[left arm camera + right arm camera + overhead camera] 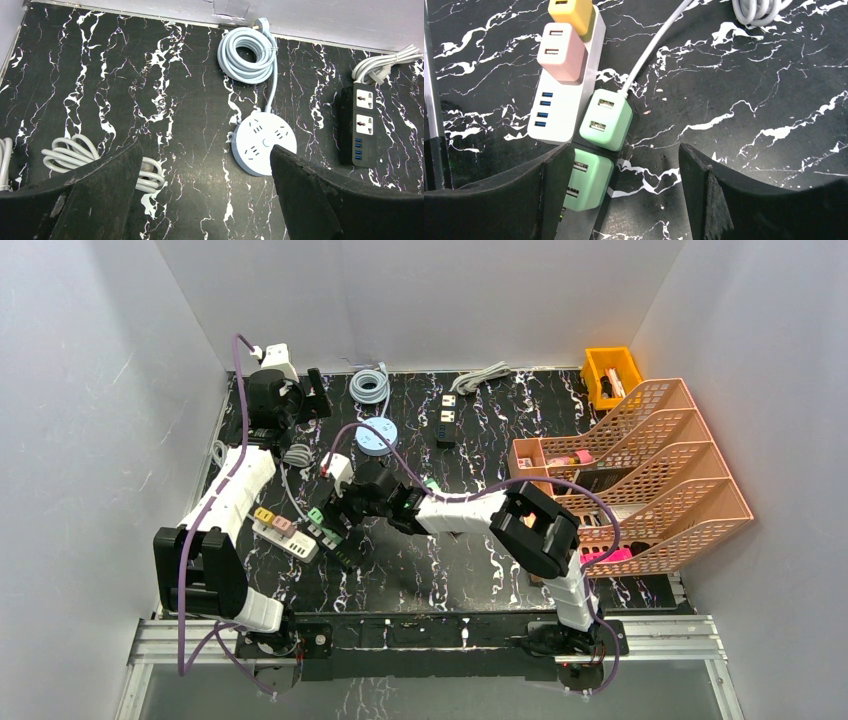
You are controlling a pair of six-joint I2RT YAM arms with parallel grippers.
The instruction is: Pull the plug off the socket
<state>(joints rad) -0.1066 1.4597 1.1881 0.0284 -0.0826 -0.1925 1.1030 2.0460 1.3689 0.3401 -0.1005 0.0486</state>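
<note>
Plug (605, 120), green, is found on the black socket strip (566, 100) (seated or freed cannot be told); nothing is held by the wide-spread right gripper (624, 160).

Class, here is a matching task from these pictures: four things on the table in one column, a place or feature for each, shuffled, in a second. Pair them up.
Column one
1 pink adapter
2 round power strip
3 black power strip
4 orange bin

Column two
A at the far right, behind the peach file rack
B on the white strip, beside the yellow adapter
C its pale cable wound in a coil
D two white sockets and blue USB ports

Pairs: 1-B, 2-C, 3-D, 4-A
</note>
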